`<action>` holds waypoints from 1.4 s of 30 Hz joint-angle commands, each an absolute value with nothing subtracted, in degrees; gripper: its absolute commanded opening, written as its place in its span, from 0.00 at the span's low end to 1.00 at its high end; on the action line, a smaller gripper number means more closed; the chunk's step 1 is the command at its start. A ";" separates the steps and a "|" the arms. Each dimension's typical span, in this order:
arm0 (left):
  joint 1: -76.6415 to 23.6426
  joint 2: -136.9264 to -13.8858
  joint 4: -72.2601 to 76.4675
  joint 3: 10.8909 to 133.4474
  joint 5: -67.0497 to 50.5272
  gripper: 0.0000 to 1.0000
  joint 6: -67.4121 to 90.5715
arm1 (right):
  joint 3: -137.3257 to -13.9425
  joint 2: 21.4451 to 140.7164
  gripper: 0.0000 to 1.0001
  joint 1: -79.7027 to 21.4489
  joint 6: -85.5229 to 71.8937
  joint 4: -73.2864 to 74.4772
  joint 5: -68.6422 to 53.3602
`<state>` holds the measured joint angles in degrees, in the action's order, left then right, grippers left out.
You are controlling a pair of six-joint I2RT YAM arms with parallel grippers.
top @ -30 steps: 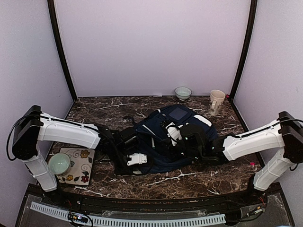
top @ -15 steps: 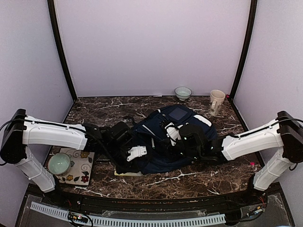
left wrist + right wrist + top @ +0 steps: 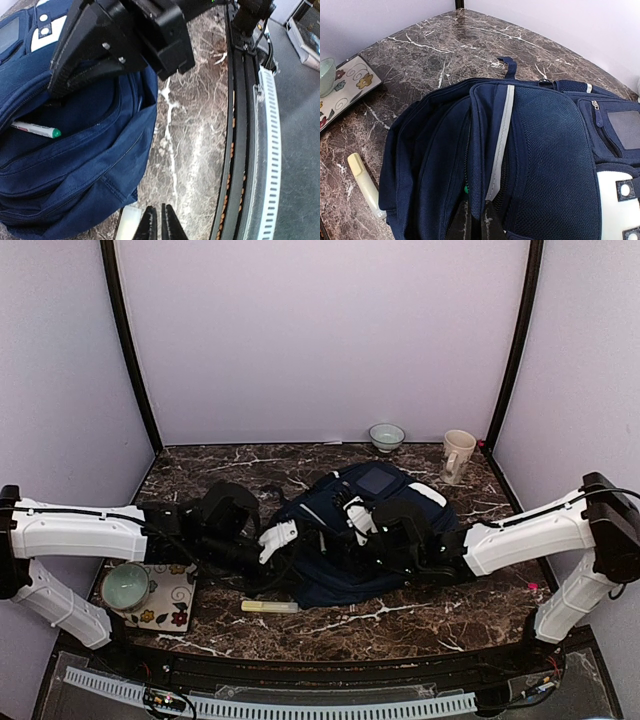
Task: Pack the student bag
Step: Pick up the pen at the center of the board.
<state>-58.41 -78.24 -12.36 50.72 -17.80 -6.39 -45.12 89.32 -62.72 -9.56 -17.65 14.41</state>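
Note:
The navy student bag (image 3: 340, 580) lies on the marble table, its white patch toward the back right. My right gripper (image 3: 350, 525) reaches in from the right, and in the right wrist view it (image 3: 477, 222) is shut on a navy fabric fold of the bag (image 3: 545, 150) beside a grey stripe. My left gripper (image 3: 277, 536) hovers at the bag's left side. Seen from the left wrist, it (image 3: 160, 225) is shut on nothing above bare table. A white pen with a green cap (image 3: 35, 130) lies inside the bag's open pocket (image 3: 75, 165).
A cream marker (image 3: 268, 606) lies on the table before the bag (image 3: 365, 185). A flowered tray (image 3: 165, 590) holding a pale green bowl (image 3: 126, 585) sits front left. A mug (image 3: 458, 455) and a small bowl (image 3: 386, 436) stand at the back right.
My left gripper has pulled away from the table's front toward the bag's left side, and its jaws have closed. The cream marker it covered now lies in plain view. The right arm holds still.

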 commanded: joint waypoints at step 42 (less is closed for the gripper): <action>-52.91 -82.05 8.53 46.46 -13.23 0.00 26.60 | -52.05 89.82 0.00 -63.24 -10.46 -15.39 16.22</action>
